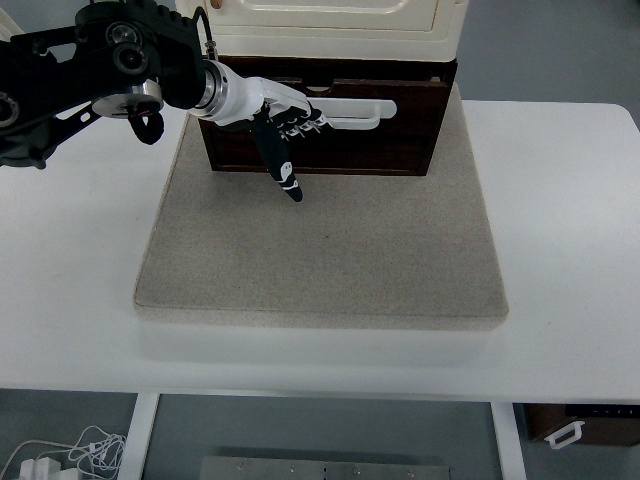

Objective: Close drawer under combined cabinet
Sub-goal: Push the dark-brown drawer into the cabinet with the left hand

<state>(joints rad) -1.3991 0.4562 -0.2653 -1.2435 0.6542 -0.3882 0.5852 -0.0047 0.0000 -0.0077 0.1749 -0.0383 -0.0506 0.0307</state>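
On the white desk (560,250), a grey mat (320,250) is carrying the cabinet (330,25) at twelve o'clock, whose dark drawer (330,125) is still protruding while the left hand (275,115), fingers (285,170) loosely extended, is pressing its front.

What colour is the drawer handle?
White, on the dark brown drawer front; the handle shows clearly in the top view.

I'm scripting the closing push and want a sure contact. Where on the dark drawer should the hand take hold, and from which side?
Best bet is the white handle, a long horizontal bar across the drawer front. Come from the front, the mat side, and push toward the cabinet. The left hand already sits at the bar's left end; nearer its middle would likely push straighter.
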